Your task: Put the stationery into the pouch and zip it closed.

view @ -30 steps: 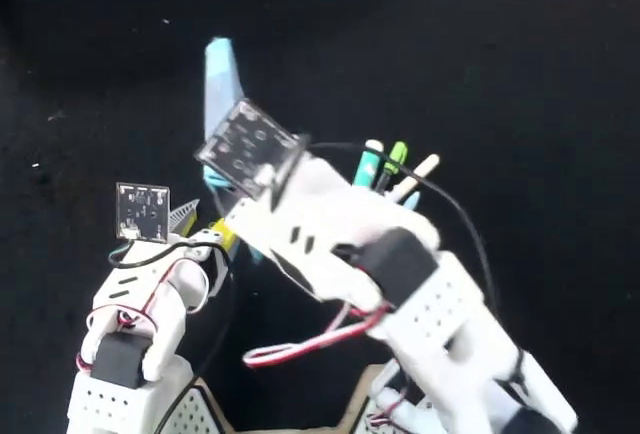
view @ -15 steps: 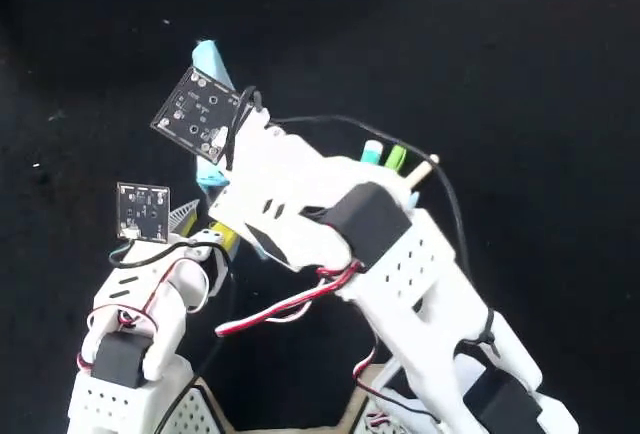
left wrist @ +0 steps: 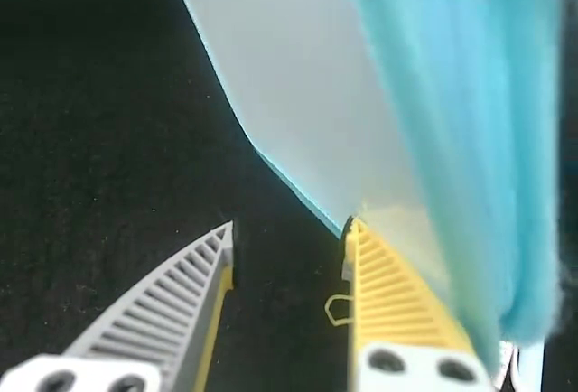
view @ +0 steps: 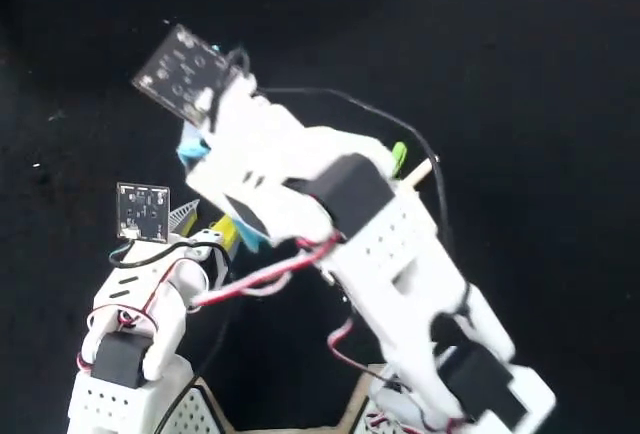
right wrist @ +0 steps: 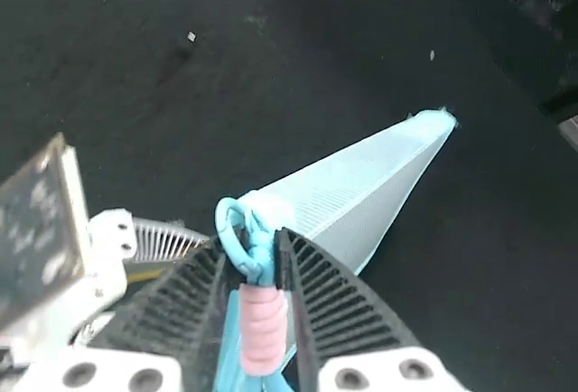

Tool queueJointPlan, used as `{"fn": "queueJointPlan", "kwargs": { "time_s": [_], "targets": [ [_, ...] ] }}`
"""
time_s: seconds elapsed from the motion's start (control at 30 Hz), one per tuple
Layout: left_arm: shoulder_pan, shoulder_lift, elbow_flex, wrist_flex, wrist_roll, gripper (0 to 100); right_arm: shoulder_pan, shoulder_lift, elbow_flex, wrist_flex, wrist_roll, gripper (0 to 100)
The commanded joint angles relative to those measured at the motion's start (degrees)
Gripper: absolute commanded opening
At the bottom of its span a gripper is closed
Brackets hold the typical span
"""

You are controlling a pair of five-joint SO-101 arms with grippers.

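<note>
Right gripper [right wrist: 257, 249] pinched, left gripper [left wrist: 289, 229] spread

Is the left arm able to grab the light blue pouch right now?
Probably yes. The left pincer is open, and the light blue fabric pouch reaches right to the tip of its yellow finger, with nothing between them.

In the near foreground, the right gripper [right wrist: 258, 249] has its two black ribbed fingers [right wrist: 312, 288] clamped on a light-blue plastic ring pull [right wrist: 237, 228], with a pink ribbed bead tag [right wrist: 262, 324] lying between them. From the middle of the frame, a light-blue translucent mesh pouch [right wrist: 361, 184] tapers away to a pointed far corner over the black table [right wrist: 271, 40]. Beside the gripper sit a white ribbed finger [right wrist: 167, 237] and a small circuit board [right wrist: 36, 220].
</note>
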Motion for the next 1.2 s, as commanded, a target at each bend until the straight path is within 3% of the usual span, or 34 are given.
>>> {"fn": "queueJointPlan", "kwargs": {
  "time_s": [0.0,0.6,0.9,1.17],
  "targets": [
    [0.9,-0.4,-1.7,0.3,0.4,22,-0.6,4.2,-11.3,3.2,-0.7,1.1],
    [4.9,-0.4,-2.1,1.8,0.3,22,-0.6,16.7,-27.4,8.4,-0.5,1.1],
    [4.9,-0.4,-2.1,1.4,0.3,22,-0.6,16.7,-27.7,20.4,-0.4,1.1],
    [1.8,-0.4,-2.2,1.4,0.4,22,2.5,16.6,-21.7,21.6,0.4,1.1]
  ]
}}
